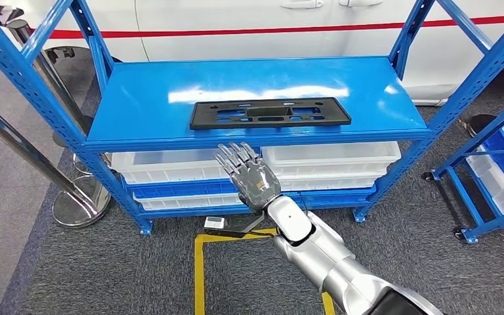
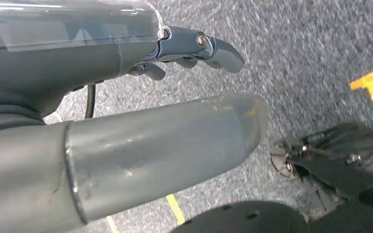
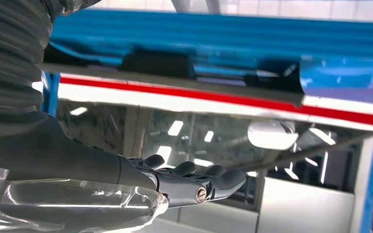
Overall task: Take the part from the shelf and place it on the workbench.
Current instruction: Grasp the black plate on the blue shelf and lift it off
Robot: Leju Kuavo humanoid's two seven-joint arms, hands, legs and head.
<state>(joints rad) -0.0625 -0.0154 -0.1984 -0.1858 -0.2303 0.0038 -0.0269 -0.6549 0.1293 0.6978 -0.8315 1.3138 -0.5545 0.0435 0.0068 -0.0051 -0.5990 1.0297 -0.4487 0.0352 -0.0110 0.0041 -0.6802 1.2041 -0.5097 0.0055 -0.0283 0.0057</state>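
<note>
reaching forward, my right hand [image 1: 249, 176] is raised in front of the blue shelf [image 1: 138, 98] with fingers spread apart and holding nothing. the black part [image 1: 270, 112] lies flat on the top shelf surface, just beyond and above my fingertips, not touching them. my left hand [image 2: 126, 111] hangs over the grey carpet [image 2: 301, 43], fingers loosely apart, gripping nothing.

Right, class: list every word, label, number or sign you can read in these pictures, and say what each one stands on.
None can be read.
The black part on the blue shelf bears no lettering that shows.
The small white device on the floor may carry a label, too small to read.
The red stripe on the white vehicle is plain, no text.
</note>
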